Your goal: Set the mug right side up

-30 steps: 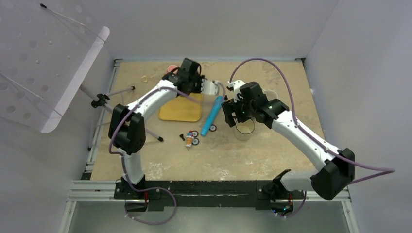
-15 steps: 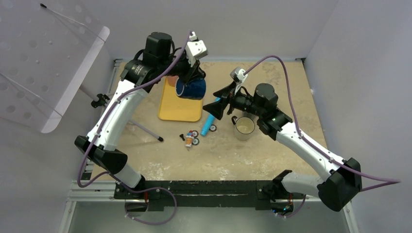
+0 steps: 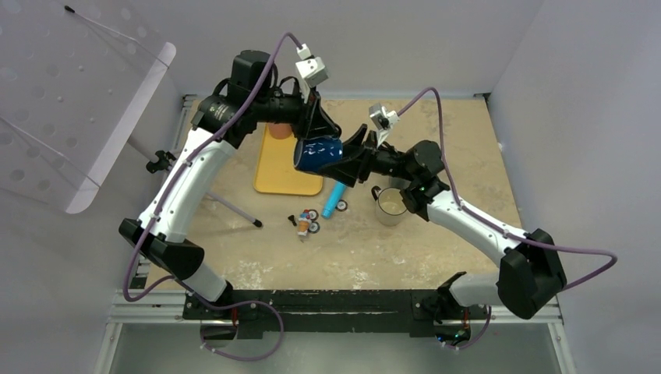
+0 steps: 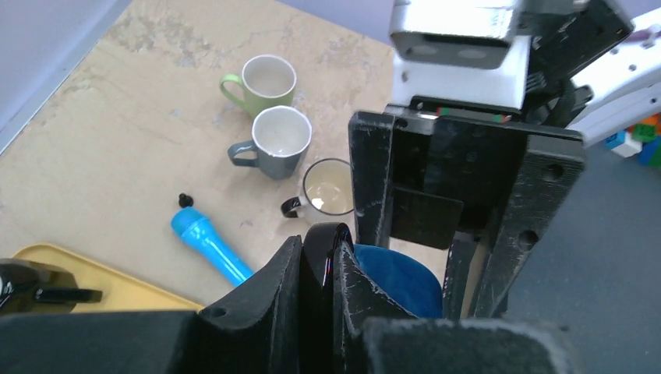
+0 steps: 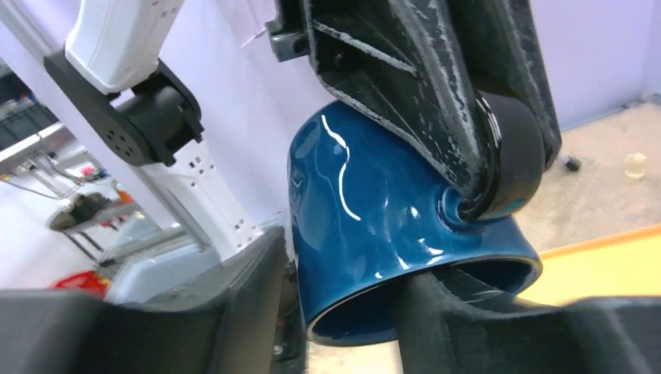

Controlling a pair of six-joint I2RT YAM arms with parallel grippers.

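The dark blue mug [image 3: 318, 153] hangs in the air above the yellow tray's right edge, tilted with its mouth facing down and to the right. My left gripper [image 3: 319, 131] is shut on its black handle [image 4: 323, 241] from above. In the right wrist view the mug [image 5: 374, 226] fills the middle, its handle [image 5: 514, 156] pinched by the left fingers [image 5: 436, 93]. My right gripper [image 5: 351, 300] is open and straddles the rim, with one finger inside the mouth and the other outside, a gap off the wall. From above, the right gripper [image 3: 348, 160] meets the mug's right side.
A yellow tray [image 3: 287, 178] lies under the left arm. A light blue cylinder [image 3: 337, 195], small toy parts [image 3: 307, 222] and a white mug [image 3: 391, 204] with a black handle sit mid-table. A grey mug [image 4: 281, 140] and a green mug [image 4: 269, 78] stand upright further back. A tripod leg [image 3: 234, 209] lies at left.
My left arm has risen with the blue mug and carried it right and forward. My right gripper has swung up and left onto the mug's mouth, its jaws narrowing by about half.
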